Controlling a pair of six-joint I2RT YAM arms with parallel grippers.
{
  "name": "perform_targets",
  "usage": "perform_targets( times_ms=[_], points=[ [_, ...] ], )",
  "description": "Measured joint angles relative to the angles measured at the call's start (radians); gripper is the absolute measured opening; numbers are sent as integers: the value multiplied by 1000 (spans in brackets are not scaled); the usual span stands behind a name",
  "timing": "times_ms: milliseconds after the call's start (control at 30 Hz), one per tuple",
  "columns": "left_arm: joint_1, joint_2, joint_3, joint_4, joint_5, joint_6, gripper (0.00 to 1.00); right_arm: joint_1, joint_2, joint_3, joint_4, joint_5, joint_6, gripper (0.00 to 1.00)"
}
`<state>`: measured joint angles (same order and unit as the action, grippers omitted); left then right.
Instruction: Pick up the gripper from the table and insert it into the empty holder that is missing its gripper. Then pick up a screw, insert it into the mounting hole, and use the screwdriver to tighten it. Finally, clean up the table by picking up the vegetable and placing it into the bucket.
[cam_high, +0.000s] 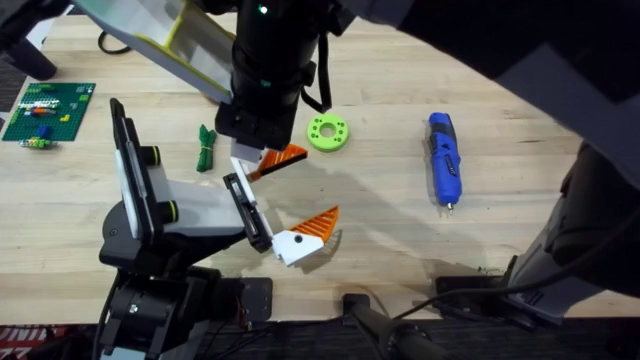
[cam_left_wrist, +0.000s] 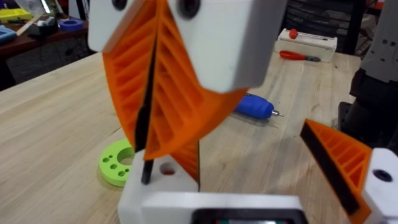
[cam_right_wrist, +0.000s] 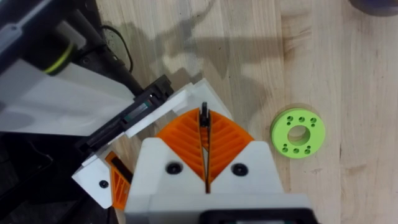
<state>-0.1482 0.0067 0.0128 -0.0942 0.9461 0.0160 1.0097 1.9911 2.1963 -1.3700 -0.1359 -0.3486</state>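
My right gripper (cam_high: 256, 160) reaches across from the right and is shut on the screw, a thin black piece. The gripper's white base (cam_right_wrist: 194, 102) sits at the far end of the holder (cam_high: 248, 212), the black bar on my left gripper (cam_high: 275, 205). That one stands open, with an orange fingertip (cam_high: 312, 230) mounted at the bar's near end. The left wrist view shows the dark screw held between the right fingers (cam_left_wrist: 127, 93). The vegetable (cam_high: 205, 148) lies left of them. The screwdriver (cam_high: 445, 160) lies to the right. The screw is in view.
A bright green ring (cam_high: 328, 132) with holes lies just behind the right gripper. A green board (cam_high: 45, 110) with small parts sits at the far left. A pale, yellow-edged container (cam_high: 175, 40), which may be the bucket, stands at the back, partly behind the arm.
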Motion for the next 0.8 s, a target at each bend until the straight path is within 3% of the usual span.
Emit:
perform_targets(
  times_ms=[400, 800],
  points=[
    [0, 0, 0, 0, 1, -4, 990, 0, 0, 9, -26, 9, 0, 4],
    [0, 0, 0, 0, 1, -4, 990, 0, 0, 156, -142, 27, 0, 4]
  ],
)
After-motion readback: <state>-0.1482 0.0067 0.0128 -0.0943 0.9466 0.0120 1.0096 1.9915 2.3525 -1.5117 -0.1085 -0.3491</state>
